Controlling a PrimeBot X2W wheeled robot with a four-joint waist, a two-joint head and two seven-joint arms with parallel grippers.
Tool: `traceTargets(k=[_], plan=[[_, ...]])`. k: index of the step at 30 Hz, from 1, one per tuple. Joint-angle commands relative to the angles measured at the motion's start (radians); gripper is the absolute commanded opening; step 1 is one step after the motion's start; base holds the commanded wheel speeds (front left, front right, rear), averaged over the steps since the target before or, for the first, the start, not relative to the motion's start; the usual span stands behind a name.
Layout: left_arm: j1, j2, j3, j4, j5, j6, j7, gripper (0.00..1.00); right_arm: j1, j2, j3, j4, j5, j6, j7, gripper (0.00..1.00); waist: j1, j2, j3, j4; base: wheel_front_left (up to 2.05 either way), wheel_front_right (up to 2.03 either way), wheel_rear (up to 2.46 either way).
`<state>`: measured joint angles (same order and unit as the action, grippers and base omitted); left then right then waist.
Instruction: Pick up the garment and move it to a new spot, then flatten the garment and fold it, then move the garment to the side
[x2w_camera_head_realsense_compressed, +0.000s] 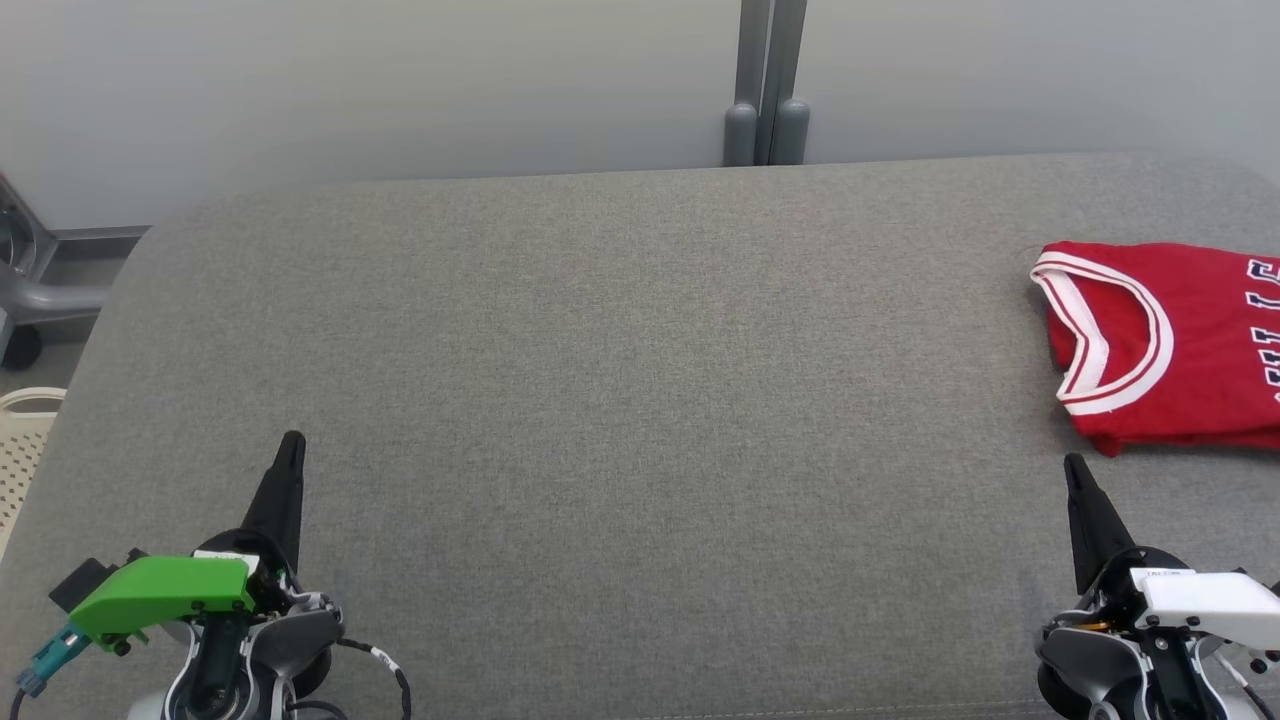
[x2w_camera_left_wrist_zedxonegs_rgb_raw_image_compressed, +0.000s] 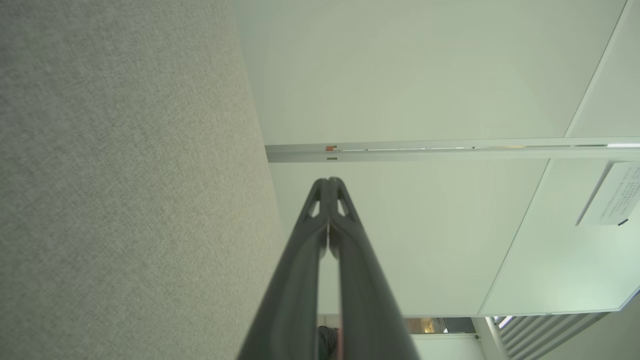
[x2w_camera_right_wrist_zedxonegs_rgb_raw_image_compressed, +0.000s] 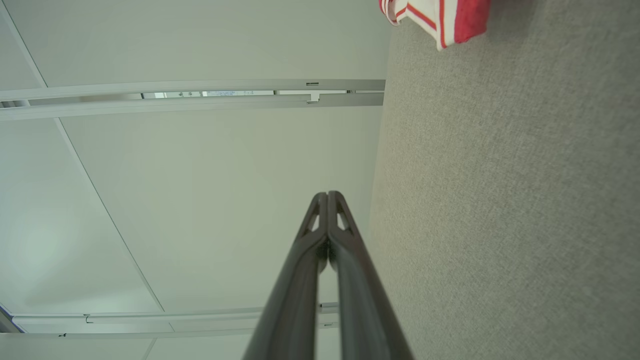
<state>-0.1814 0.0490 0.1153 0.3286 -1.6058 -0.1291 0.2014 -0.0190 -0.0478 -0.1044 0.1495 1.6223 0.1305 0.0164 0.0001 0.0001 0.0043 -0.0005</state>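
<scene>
Red garment (x2w_camera_head_realsense_compressed: 1200, 345), lettering (x2w_camera_head_realsense_compressed: 1262, 272) in head view

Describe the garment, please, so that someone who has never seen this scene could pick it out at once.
A broad grey cloth-covered surface stretches before a pale wall. At its right side, just beyond the right gripper, lies the garment, a folded red jersey. Its white-and-red striped neckline and white-edged navy lettering stand out against the plain grey around it.

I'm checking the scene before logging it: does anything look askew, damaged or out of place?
Nothing stands out. The red jersey lies folded on the right side of the grey surface, running past the head view's right edge. The left gripper and right gripper are shut, apart from it.
</scene>
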Motion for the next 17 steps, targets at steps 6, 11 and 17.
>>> traceTargets(k=[6,11,17], plan=[[-0.016,0.0,0.002,-0.004,0.002,-0.005,0.003,0.0,0.011,-0.005,-0.001,-0.005,0.003,0.0,0.004,0.0,-0.0001,-0.0001,0.0,0.0,0.0,0.0,0.0],[-0.016,0.0,0.002,-0.004,0.002,-0.005,0.003,0.0,0.011,-0.005,-0.001,-0.005,0.003,0.0,0.004,0.0,-0.0001,-0.0001,0.0,0.0,0.0,0.0,0.0],[-0.016,0.0,0.002,-0.004,0.002,-0.005,0.003,0.0,0.011,-0.005,-0.001,-0.005,0.003,0.0,0.004,0.0,-0.0001,-0.0001,0.0,0.0,0.0,0.0,0.0]])
